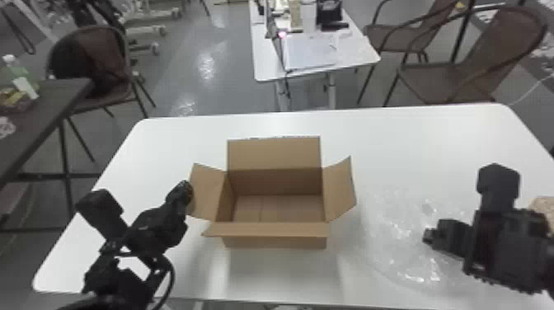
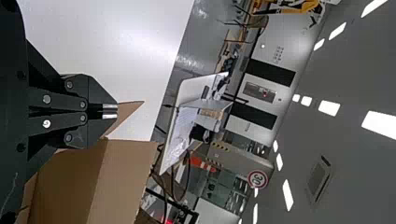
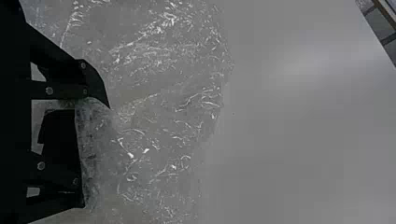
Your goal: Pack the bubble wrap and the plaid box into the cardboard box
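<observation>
on the white table (image 1: 412, 136), the cardboard box (image 1: 276, 242) stands open at the centre of the head view, its right flap (image 1: 340, 191) leaning between the opening and the bubble wrap (image 1: 395, 243). my left gripper (image 1: 185, 191), fingers together, is beside the left flap (image 1: 206, 193). right of centre, the wrap lies against my right gripper (image 1: 428, 237); whether that's clamped i cannot tell. the wrap looks clear, crumpled and shiny.

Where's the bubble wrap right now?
Head view: the bubble wrap lies on the white table, to the right of the cardboard box, with the right end effector at its right-hand part.
</observation>
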